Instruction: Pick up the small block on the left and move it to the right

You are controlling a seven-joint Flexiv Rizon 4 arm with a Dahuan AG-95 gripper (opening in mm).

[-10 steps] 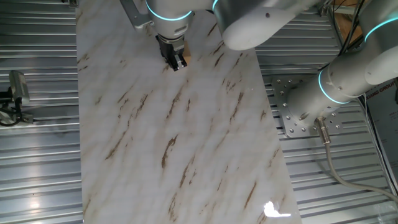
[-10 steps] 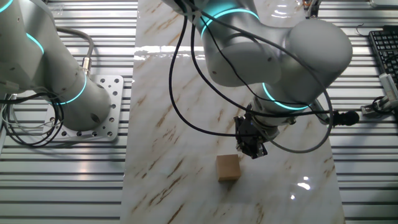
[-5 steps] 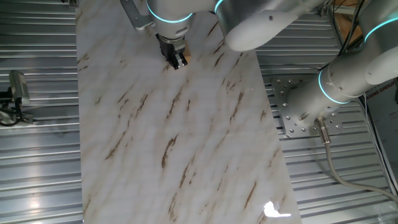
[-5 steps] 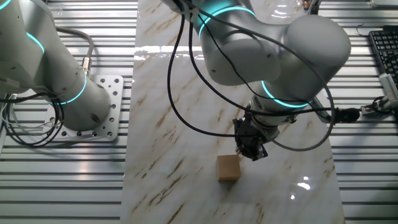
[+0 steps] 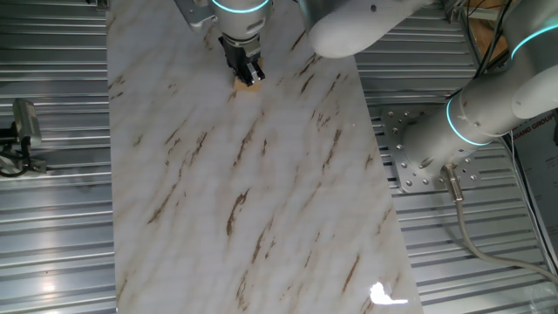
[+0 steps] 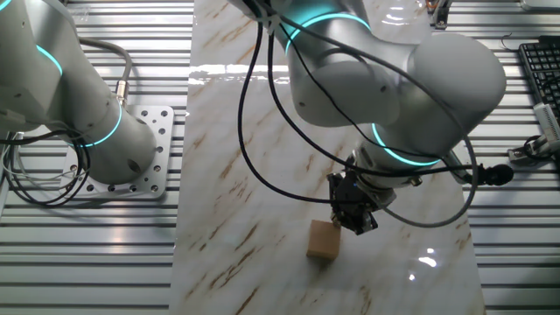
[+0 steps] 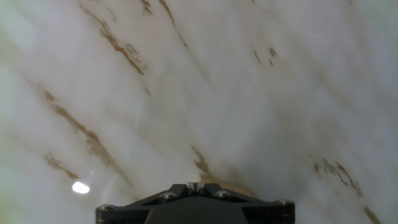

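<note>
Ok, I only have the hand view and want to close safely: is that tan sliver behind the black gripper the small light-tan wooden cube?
Observer: Yes. The other fixed view shows the whole light-tan wooden cube resting on the marble-patterned table.
Operator: Is it between the fingers?
Observer: It doesn't look so. The black gripper hangs by the cube's upper right corner, beside it.
Operator: Jaws open?
Observer: In one fixed view the fingers cover most of the cube, but they are shut.
</note>
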